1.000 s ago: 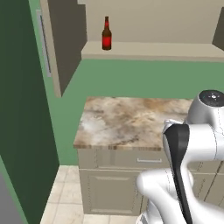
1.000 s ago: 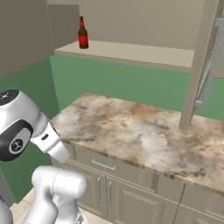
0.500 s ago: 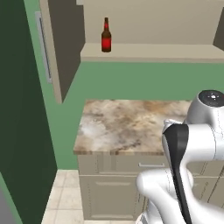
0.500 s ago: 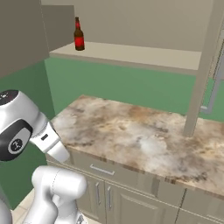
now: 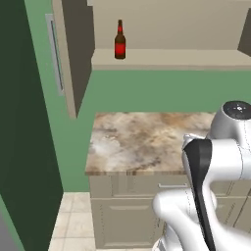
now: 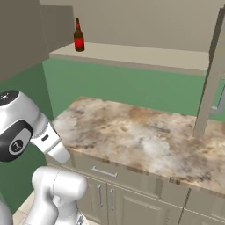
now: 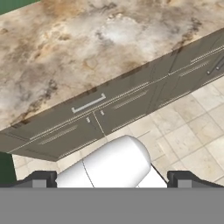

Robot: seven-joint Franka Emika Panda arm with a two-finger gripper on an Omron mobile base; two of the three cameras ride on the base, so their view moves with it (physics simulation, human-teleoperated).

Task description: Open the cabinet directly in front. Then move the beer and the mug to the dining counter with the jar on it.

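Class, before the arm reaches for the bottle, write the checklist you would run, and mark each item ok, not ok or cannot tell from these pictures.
1. Cabinet doors swung open: ok.
2. Beer upright on the shelf, near its left end: ok.
3. Claw open and empty: ok.
4. Mug located: cannot tell.
5. Claw raised toward the shelf: not ok; it looks down at the marble worktop and floor.
6. Space around the beer free: ok.
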